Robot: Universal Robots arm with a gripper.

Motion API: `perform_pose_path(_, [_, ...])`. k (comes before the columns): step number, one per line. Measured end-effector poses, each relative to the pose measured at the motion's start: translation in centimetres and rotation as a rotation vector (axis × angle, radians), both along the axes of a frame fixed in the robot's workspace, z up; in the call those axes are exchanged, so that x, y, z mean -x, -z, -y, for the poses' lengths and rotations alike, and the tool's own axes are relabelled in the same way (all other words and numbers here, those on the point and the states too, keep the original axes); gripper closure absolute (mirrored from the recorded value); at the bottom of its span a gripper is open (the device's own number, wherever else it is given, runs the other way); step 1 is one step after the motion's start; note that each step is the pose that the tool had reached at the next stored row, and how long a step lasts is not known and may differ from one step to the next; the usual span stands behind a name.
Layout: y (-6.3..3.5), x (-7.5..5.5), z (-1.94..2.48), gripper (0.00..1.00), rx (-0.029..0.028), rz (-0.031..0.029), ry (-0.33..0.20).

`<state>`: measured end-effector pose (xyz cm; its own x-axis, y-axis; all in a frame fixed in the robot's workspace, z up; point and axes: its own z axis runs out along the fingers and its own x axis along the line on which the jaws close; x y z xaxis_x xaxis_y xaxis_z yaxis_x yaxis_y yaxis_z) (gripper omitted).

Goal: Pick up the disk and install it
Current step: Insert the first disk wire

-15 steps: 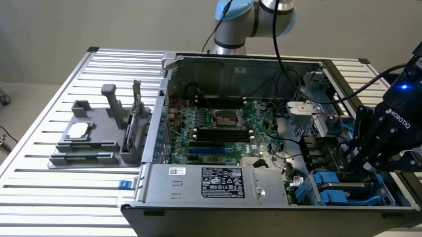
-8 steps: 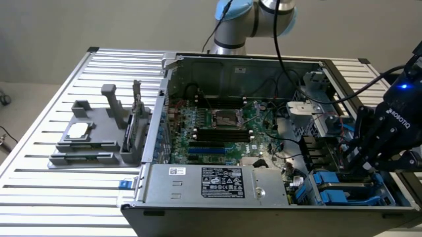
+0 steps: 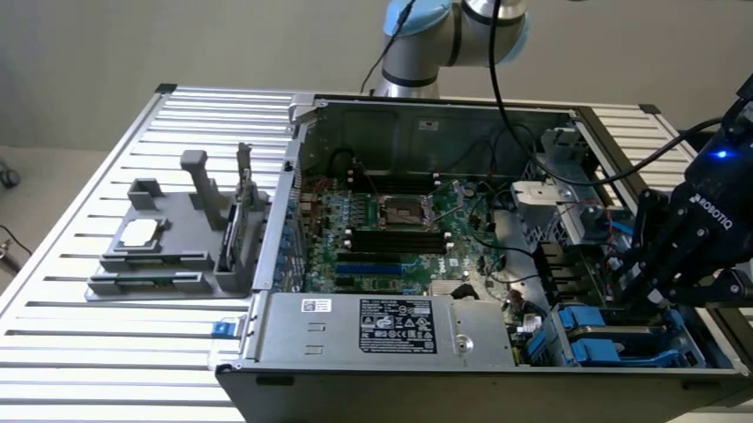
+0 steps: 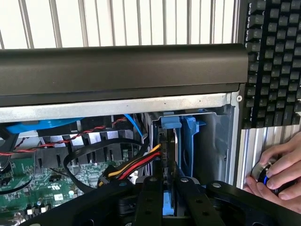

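My gripper (image 4: 168, 186) reaches down into the drive bay at the corner of the open computer case (image 4: 122, 66). Its black fingers (image 4: 149, 197) are shut on the narrow edge of the disk (image 4: 169, 141), which stands on edge in its blue carrier inside a bay slot. In the exterior view the gripper (image 3: 651, 291) hangs low over the bay at the case's right side, just above blue drive carriers (image 3: 588, 342), and the arm covers the disk there.
Yellow, red and black power cables (image 4: 134, 167) run beside the slot. A person's hand (image 4: 277, 174) rests on a knob beside a black keyboard (image 4: 273, 61). The motherboard (image 3: 394, 229), power supply box (image 3: 389, 326) and a gray tray (image 3: 165, 256) lie toward the exterior view's left.
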<state>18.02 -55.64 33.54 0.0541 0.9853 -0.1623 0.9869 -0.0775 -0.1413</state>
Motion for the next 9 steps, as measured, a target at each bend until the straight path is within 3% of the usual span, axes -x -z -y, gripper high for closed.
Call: perform_pose_path(9, [0.22, 0.00, 0.00, 0.84, 0.0000, -0.0001, 0.001])
